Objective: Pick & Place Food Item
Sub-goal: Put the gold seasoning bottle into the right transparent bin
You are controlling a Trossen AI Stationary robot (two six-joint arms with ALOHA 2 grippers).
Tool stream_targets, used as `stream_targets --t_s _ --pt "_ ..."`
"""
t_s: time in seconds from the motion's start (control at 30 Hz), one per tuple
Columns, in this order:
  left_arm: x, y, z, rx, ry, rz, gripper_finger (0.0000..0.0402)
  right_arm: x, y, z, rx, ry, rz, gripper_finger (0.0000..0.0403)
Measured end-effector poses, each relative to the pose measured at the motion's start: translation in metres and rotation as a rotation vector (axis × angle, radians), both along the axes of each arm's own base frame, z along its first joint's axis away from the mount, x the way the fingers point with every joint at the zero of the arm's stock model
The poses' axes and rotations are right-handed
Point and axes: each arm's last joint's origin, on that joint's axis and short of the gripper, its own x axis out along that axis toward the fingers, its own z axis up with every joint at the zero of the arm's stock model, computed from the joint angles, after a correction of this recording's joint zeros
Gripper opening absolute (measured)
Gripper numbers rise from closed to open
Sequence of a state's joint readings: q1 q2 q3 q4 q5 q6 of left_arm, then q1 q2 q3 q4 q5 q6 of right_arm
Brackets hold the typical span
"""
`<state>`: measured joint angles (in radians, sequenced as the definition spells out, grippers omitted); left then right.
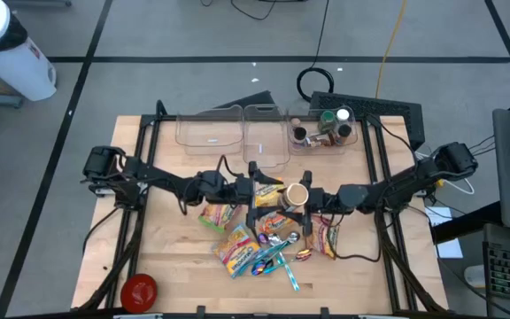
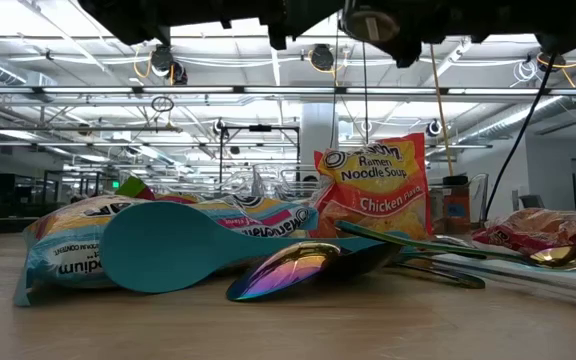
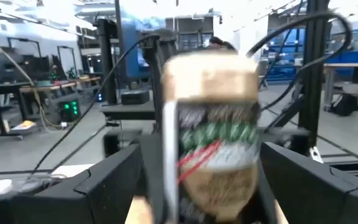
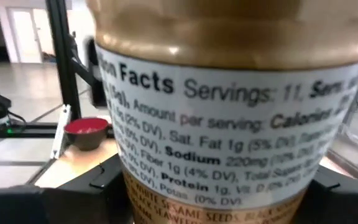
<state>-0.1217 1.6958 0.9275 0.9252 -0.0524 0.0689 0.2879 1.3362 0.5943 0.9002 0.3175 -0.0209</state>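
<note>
Midway above the wooden worktop (image 1: 166,257), the right pincer (image 1: 308,197) grips a tan-lidded jar with a nutrition label (image 4: 222,112), lifted over the snack packets (image 1: 237,248), while the left pincer (image 1: 257,193) stands released just beside it

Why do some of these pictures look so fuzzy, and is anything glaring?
Left wrist view: the jar is smeared. Right wrist view: its label is readable, the room behind soft. Low view: ceiling lights glare, the teal spoon is crisp. High view: even light.

Red bowl (image 1: 139,291) at table's (image 1: 175,266) near-left corner.
</note>
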Motion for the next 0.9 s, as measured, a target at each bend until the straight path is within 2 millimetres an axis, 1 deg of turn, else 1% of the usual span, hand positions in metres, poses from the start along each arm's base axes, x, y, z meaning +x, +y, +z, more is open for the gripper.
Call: stream_targets --t_s 0.13,0.2,0.33,0.47,0.53,0.63,0.73,0.83,0.87,0.9 --pt "0.000 0.001 -0.001 -0.035 0.015 -0.020 0.0326 0.000 0.002 0.000 0.002 0.009 0.002 0.0264" --pt "0.000 0.001 -0.001 -0.044 0.019 -0.046 0.0326 0.003 0.000 0.000 0.000 0.034 -0.028 0.0264" --pt "0.001 0.000 -0.004 -0.067 0.052 -0.078 0.0333 0.016 0.001 0.001 -0.020 0.086 -0.053 0.0264" --pt "0.001 -0.001 -0.005 -0.087 0.066 -0.088 0.0341 0.034 0.007 0.001 -0.064 0.117 -0.053 0.0264" --pt "0.001 -0.001 -0.006 -0.085 0.069 -0.092 0.0340 0.039 0.008 -0.001 -0.078 0.131 -0.054 0.0264" --pt "0.000 -0.003 -0.006 -0.082 0.068 -0.097 0.0321 0.042 0.008 0.000 -0.087 0.131 -0.057 0.0264" --pt "0.000 -0.006 -0.005 -0.064 0.063 -0.100 0.0285 0.040 0.008 0.001 -0.076 0.136 -0.053 0.0264" --pt "0.000 -0.007 -0.004 -0.063 0.056 -0.103 0.0285 0.038 0.007 0.004 -0.074 0.136 -0.044 0.0264" --pt "0.000 -0.007 -0.004 -0.062 0.054 -0.103 0.0285 0.038 0.007 0.005 -0.073 0.141 -0.041 0.0268" --pt "-0.001 -0.008 -0.002 -0.061 0.051 -0.102 0.0285 0.037 0.007 0.005 -0.078 0.153 -0.040 0.0281"
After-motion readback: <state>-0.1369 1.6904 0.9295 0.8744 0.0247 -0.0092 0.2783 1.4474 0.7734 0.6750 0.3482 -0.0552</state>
